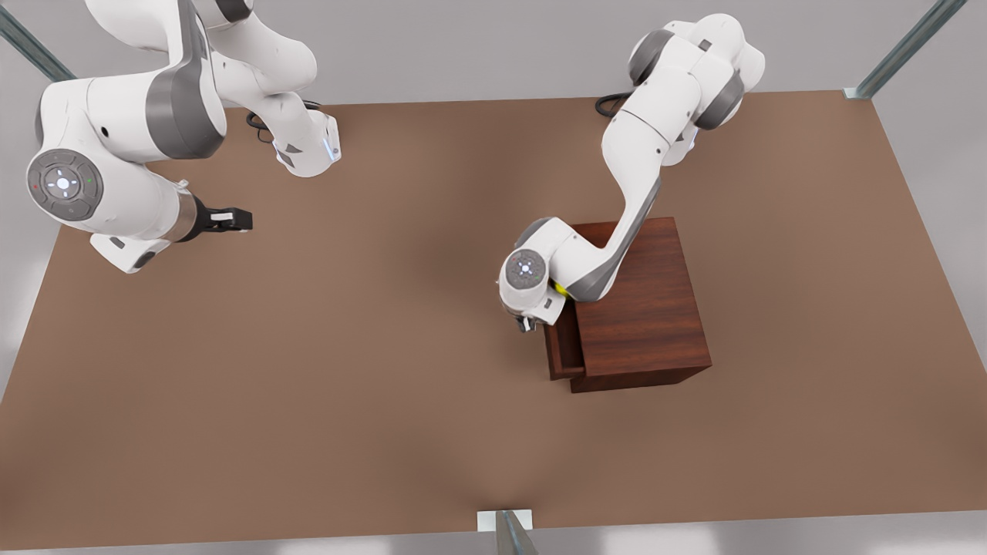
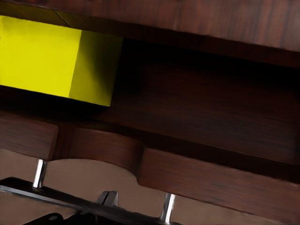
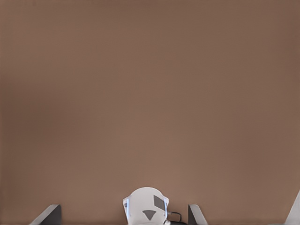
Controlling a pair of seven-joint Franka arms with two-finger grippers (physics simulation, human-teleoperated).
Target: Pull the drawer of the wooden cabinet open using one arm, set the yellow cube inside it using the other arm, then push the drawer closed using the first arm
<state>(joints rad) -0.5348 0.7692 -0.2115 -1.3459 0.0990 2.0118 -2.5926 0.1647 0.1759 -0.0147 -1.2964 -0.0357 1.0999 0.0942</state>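
The wooden cabinet (image 1: 648,301) stands on the table toward the front view's right. Its drawer (image 1: 563,351) sticks out a short way toward the front view's left. The yellow cube (image 2: 51,61) lies inside the drawer, and a sliver of it (image 1: 559,289) peeks out under the left arm's wrist. My left gripper (image 1: 527,324) hangs right at the drawer front, close to the thin bar handle (image 2: 56,194). My right gripper (image 1: 235,220) waits far off at the front view's left, above bare table, open and holding nothing (image 3: 122,216).
The brown table (image 1: 385,370) spreads wide around the cabinet. Both arm bases (image 1: 308,150) sit along its far edge. Metal frame posts (image 1: 509,532) stand at the table's near edge and far corners.
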